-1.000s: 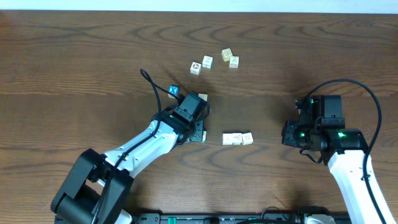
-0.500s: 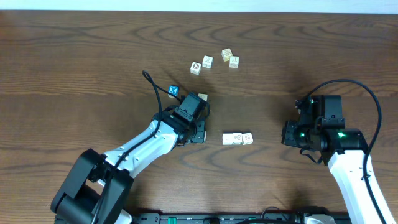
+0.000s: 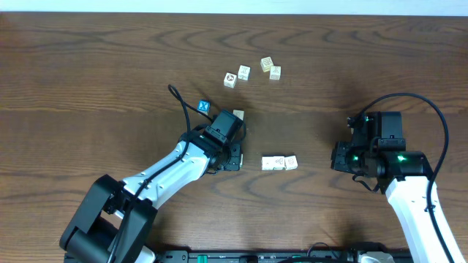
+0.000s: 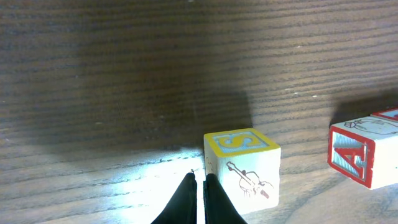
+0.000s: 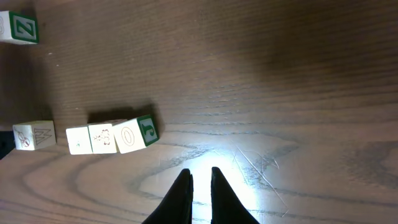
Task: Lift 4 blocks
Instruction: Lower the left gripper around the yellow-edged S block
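Left gripper (image 4: 198, 180): my fingers are pressed together, holding nothing, tips low over the table (image 3: 380, 58).
S cube (image 4: 242, 163): just right of those fingertips; I cannot tell if it touches.
Right gripper (image 5: 200, 175): nearly closed, thin gap, nothing in it, at the table's right.
Blocks (image 3: 243, 72): four in a loose cluster, far middle, on the table, well apart from both grippers.
Row (image 3: 278, 162): small cubes side by side between my grippers.
Blue cube (image 3: 204, 107): near my left wrist, far side.
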`<state>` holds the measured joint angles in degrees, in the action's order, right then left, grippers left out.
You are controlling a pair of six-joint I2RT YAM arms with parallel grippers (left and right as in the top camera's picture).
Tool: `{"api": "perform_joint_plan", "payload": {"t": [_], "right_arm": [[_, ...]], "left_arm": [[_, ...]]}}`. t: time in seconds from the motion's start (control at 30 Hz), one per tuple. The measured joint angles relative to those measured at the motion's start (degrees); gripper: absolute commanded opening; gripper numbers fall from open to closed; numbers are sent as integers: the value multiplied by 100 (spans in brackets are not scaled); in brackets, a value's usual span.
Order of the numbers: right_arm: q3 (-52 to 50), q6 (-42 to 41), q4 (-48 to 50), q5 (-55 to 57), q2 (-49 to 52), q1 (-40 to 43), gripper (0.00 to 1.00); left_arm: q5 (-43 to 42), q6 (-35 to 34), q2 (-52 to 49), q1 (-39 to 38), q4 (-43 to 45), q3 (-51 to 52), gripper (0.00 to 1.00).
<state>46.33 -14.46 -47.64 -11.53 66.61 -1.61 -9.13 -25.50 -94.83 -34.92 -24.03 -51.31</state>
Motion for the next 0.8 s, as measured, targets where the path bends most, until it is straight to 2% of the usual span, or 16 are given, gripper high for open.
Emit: {"api": "perform_joint_plan", "payload": {"t": [0.8], "right_arm": [[0, -2, 17, 0, 0, 0, 10]], "left_arm": [[-304, 24, 0, -157, 52, 0, 7]]}}
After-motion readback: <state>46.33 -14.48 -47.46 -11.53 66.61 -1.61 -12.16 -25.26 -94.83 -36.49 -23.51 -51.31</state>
